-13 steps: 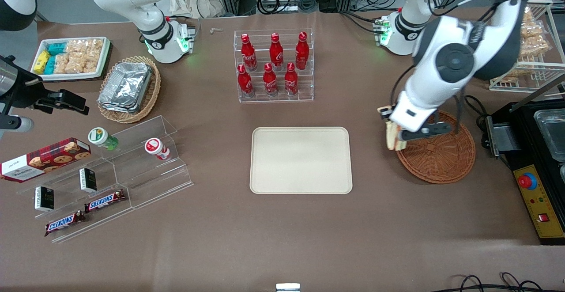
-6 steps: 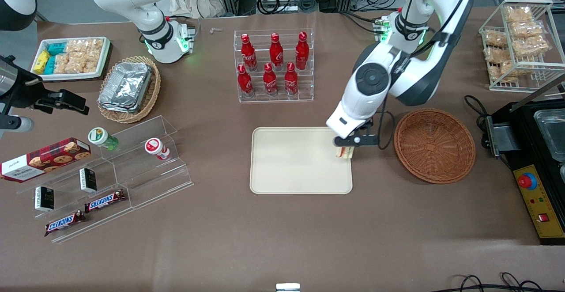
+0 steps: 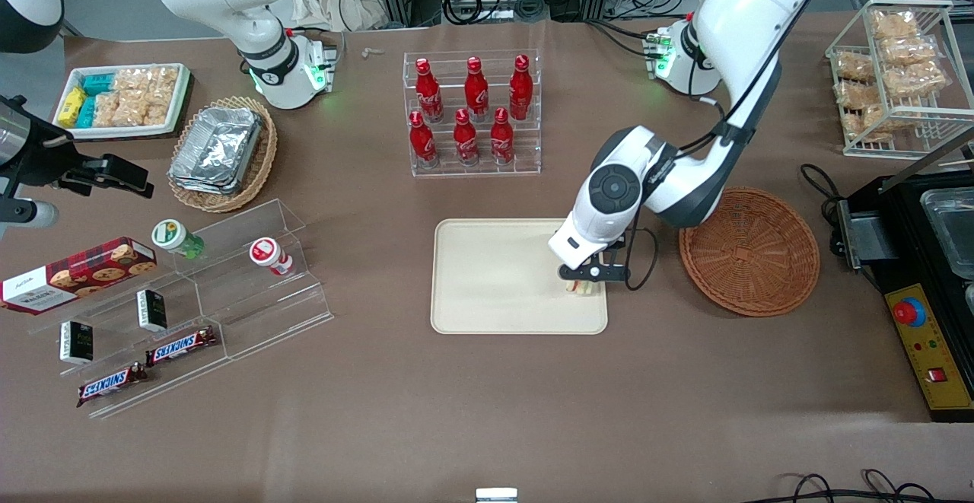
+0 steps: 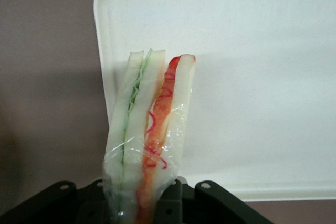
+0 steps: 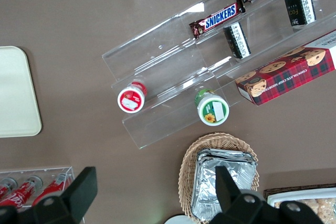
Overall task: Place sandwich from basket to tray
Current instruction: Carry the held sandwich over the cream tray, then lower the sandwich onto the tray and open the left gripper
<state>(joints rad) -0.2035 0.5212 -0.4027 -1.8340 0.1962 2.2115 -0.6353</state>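
The gripper (image 3: 584, 281) is clamped on the one wrapped sandwich (image 4: 149, 129), which is held on edge with its long axis running straight out from the fingers and its layered edge shown. The sandwich (image 3: 581, 287) is hung low over the single cream tray (image 3: 487, 290), at the tray's end nearest the one reddish-brown wicker basket (image 3: 749, 250). Whether tray contact is made cannot be told. A descent and release are judged to remain. Six red bottles (image 3: 472, 111) are counted farther from the camera.
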